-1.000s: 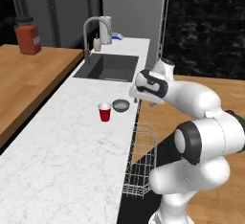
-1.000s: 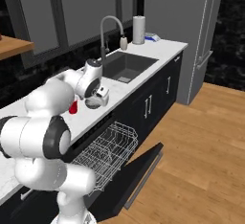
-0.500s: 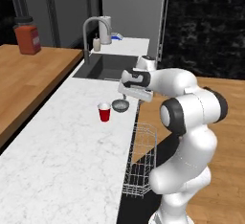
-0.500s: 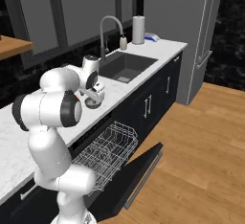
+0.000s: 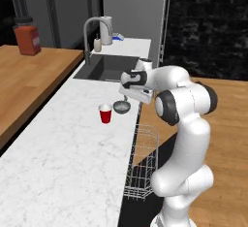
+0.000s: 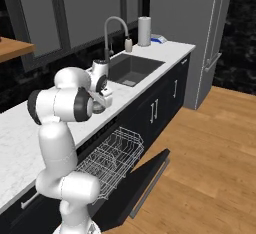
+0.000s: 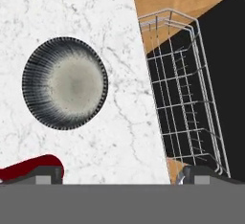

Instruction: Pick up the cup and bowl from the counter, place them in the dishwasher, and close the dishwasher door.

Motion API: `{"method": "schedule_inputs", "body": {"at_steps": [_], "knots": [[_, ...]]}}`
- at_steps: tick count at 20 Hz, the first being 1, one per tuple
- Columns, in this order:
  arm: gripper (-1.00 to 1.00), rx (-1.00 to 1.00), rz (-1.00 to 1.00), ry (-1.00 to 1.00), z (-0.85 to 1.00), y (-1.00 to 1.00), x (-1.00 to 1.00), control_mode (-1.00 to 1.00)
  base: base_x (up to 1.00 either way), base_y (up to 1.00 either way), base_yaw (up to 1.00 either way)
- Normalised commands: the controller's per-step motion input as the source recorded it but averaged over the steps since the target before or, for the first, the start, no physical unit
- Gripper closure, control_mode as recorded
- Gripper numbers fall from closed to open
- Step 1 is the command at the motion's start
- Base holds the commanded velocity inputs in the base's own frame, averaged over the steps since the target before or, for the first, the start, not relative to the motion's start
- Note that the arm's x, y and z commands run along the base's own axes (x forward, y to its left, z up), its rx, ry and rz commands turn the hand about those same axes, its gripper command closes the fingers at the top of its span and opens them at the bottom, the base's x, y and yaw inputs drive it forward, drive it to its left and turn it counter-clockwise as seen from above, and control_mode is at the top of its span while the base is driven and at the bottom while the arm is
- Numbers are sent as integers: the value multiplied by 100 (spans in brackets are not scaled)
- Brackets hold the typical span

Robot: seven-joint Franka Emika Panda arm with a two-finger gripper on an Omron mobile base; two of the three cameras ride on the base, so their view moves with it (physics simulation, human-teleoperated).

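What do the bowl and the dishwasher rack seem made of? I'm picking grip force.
The bowl looks like matte stoneware or ceramic: dull grey, speckled centre, fine dark ribbing at the rim. The dishwasher rack looks like thin silver-grey metal wire, an open grid. Both are rendered, so this is a guess.

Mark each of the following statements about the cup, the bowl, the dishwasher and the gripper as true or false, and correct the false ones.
1. The cup stands upright on the counter. True.
2. The bowl already lies in the wire rack. False: it sits on the counter, beside the cup.
3. The dishwasher door is open, with the rack pulled out. True.
4. The gripper is shut on the bowl. False: it is open and holds nothing, above the bowl.
5. The cup is in the sink. False: it is on the counter, apart from the sink.
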Motion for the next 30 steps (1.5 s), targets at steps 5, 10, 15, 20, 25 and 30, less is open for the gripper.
{"method": "schedule_inputs", "body": {"at_steps": [5,10,15,20,25,30], "knots": [[-100,0,-1,0,-11,-3,22,-100,0,0,0],[-100,0,-1,0,-27,0,24,-100,0,0,0],[-100,0,-2,0,-40,0,18,-100,0,0,0],[-100,0,-2,0,-38,3,20,-100,0,0,0],[-100,0,-3,0,-31,6,31,-100,0,0,0],[-100,0,-2,0,-23,7,28,-100,0,0,0]]}}
